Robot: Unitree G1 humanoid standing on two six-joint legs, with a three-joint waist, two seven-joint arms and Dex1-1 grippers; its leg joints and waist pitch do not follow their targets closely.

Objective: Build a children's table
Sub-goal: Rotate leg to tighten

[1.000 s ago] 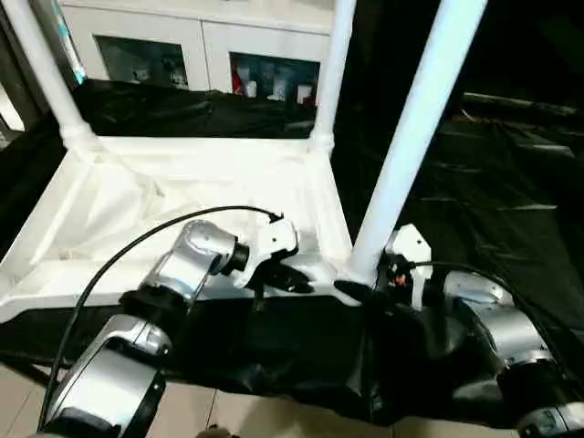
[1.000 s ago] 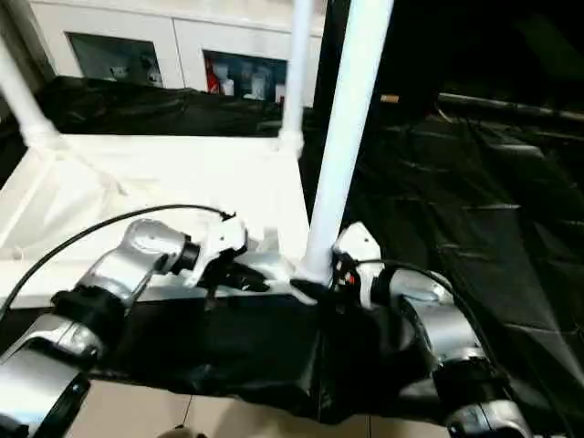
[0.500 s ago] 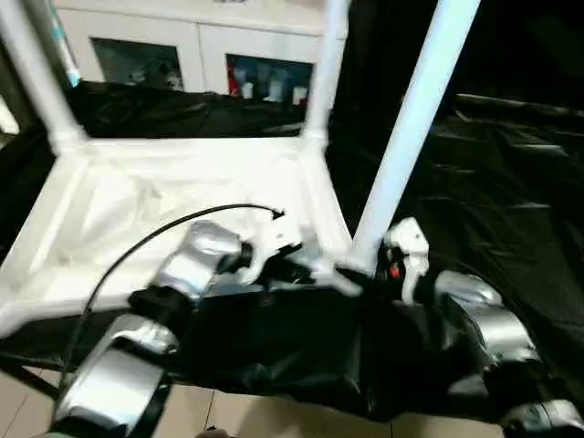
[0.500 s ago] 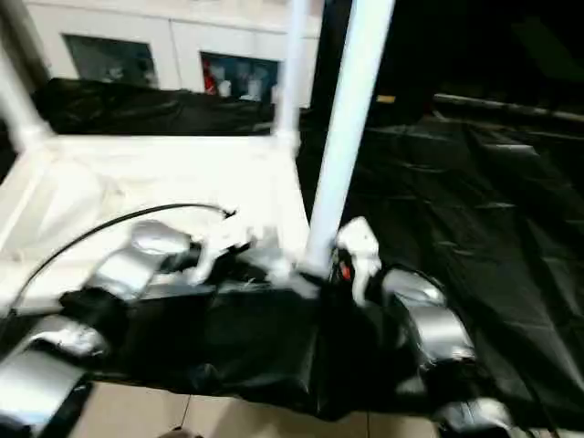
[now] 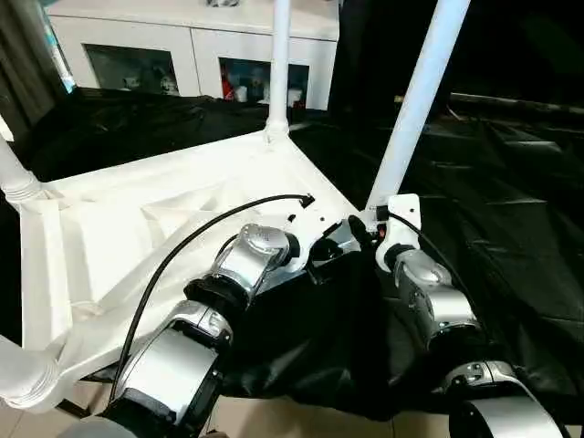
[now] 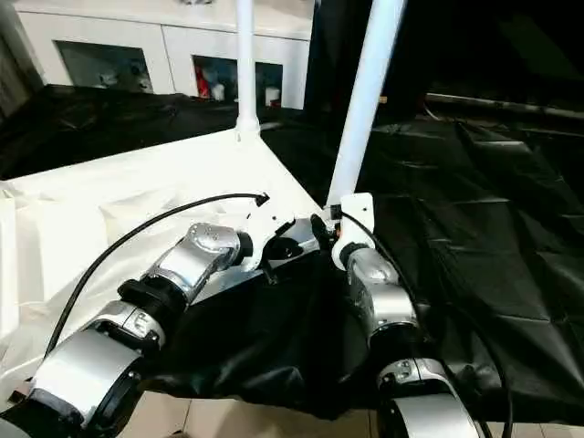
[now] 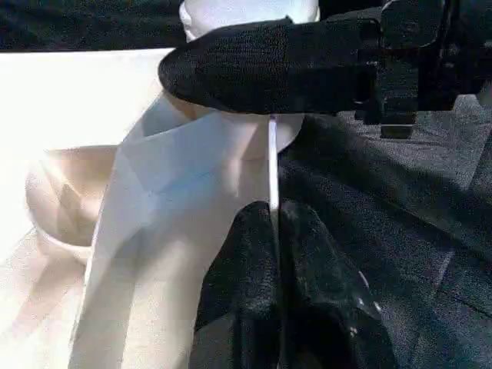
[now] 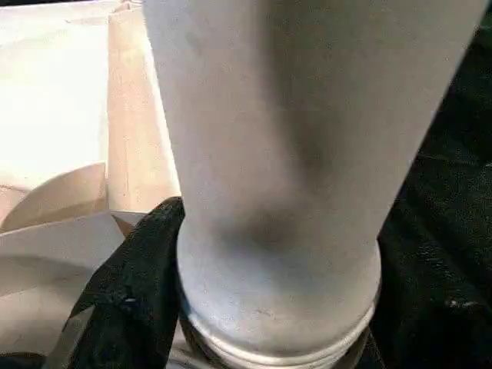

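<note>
The white tabletop lies underside up on black sheeting, set cornerwise to me. Upright white legs stand in its sockets: the far leg, a left leg and a near-left leg. At the near right corner rises another leg. My right gripper is shut on that leg's flared base, one black finger pressed against it. My left gripper is shut on the tabletop's thin rim right beside that corner socket, almost touching the right gripper.
Black sheeting covers the work surface all around the tabletop and hangs over its near edge. A white glass-door cabinet stands behind. Tiled floor shows below the near edge.
The tabletop has swung round, its left side coming toward me, so the near-left leg now shows. Both grippers kept hold at the near right corner. The camera also shifted.
</note>
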